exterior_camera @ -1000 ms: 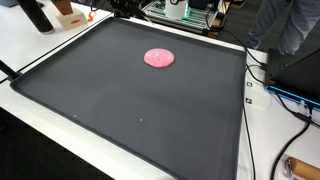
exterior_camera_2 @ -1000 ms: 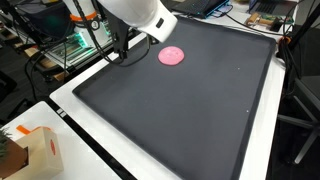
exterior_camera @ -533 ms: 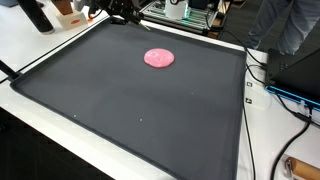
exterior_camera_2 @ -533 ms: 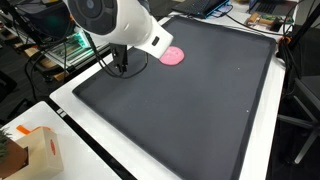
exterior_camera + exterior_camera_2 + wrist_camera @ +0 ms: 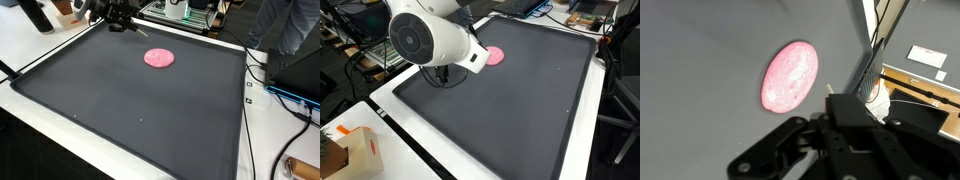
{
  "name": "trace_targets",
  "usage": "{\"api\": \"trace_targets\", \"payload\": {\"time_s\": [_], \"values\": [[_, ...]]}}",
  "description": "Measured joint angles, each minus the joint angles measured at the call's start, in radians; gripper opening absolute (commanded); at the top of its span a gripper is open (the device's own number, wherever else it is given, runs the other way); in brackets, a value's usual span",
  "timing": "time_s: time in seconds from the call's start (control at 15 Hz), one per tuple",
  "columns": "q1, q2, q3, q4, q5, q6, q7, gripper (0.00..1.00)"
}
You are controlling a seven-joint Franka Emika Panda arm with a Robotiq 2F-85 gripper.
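Observation:
A flat pink disc (image 5: pixel 159 58) lies on the large black mat (image 5: pixel 140 110) near its far side; in an exterior view the disc (image 5: pixel 497 56) is partly hidden behind the white arm. My gripper (image 5: pixel 120 26) hovers over the mat's far corner, to the side of the disc and apart from it. It hangs below the white wrist in an exterior view (image 5: pixel 444 77), fingers close together and slanting down toward the disc. In the wrist view the disc (image 5: pixel 790 75) lies ahead of the dark gripper (image 5: pixel 840 100), whose fingers look shut with the pale tip of a thin stick poking out from them.
The mat lies on a white table (image 5: pixel 45 50). Electronics and cables (image 5: pixel 190 12) crowd the far edge, and more cables (image 5: pixel 290 100) run along one side. A cardboard box (image 5: pixel 355 150) stands at a table corner. A dark bottle (image 5: pixel 36 14) stands near the gripper.
The arm has come down near the mat's far corner, closer to the pink disc. The disc has not moved.

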Motion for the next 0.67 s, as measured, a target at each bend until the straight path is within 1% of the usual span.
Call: {"api": "trace_targets", "payload": {"time_s": [0.67], "values": [[-0.005,0.056,0.0,0.015,0.028,0.059,0.003,0.03]]}}
